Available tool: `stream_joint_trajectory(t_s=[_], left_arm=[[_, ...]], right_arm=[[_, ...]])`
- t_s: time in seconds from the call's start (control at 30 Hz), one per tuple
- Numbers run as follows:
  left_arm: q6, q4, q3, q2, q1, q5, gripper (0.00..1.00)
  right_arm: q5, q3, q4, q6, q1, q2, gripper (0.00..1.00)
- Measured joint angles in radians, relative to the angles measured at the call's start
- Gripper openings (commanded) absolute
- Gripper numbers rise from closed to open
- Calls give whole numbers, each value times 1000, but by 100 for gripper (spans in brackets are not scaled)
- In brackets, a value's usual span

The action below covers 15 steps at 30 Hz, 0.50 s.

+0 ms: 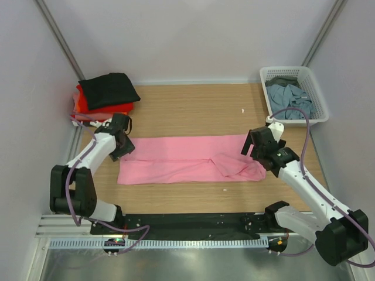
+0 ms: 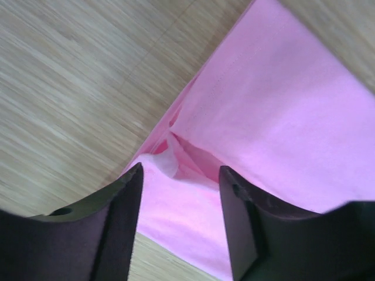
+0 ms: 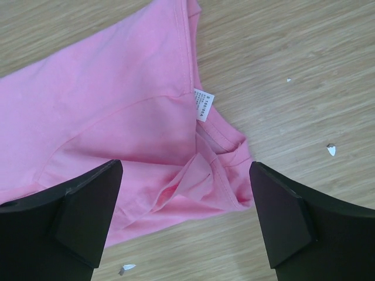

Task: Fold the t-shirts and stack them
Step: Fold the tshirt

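A wooden bench (image 1: 193, 111) seen from above, with two white and black robot arms reaching in from its near edge. A bright pink t-shirt (image 1: 187, 158) lies flat across the middle of the bench, folded lengthwise into a long band that runs from left to right. Its right end is rumpled, with a loose fold of cloth bunched up. The left hand (image 1: 125, 147) is low over the left end of the band. In the left wrist view its two dark fingers stand partly apart, with pink cloth and a small crease showing in the gap, and nothing is pinched between them. The right hand (image 1: 253, 152) is at the right end of the band, over the collar. In the right wrist view its fingers are spread wide on either side of the neckline and hold nothing. A white neck tag (image 3: 201, 104) with small print lies just inside the collar. A few small white scraps (image 3: 331, 150) lie on the bare wood near the collar. At the far left corner of the bench sits a stack of folded shirts, well apart from the pink one. A black shirt (image 1: 108, 89) is on top, with a red shirt (image 1: 88, 105) and an orange shirt (image 1: 108, 115) showing beneath it. At the far right corner stands a white plastic lattice basket (image 1: 285, 69). It holds a crumpled grey-blue shirt (image 1: 291, 95), with a dark olive shirt (image 1: 281, 82) behind it.
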Motion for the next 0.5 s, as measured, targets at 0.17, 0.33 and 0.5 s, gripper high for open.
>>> stream_joint_trajectory(t_s=[0.17, 0.33, 0.5], left_arm=[[-5, -10, 10, -119, -1, 0, 60], [-3, 19, 47, -126, -14, 0, 58], [3, 77, 56, 2, -44, 3, 56]], right_arm=[[-25, 0, 16, 8, 0, -43, 92], [-143, 0, 102, 16, -1, 29, 91], [-209, 23, 159, 18, -1, 215, 91]])
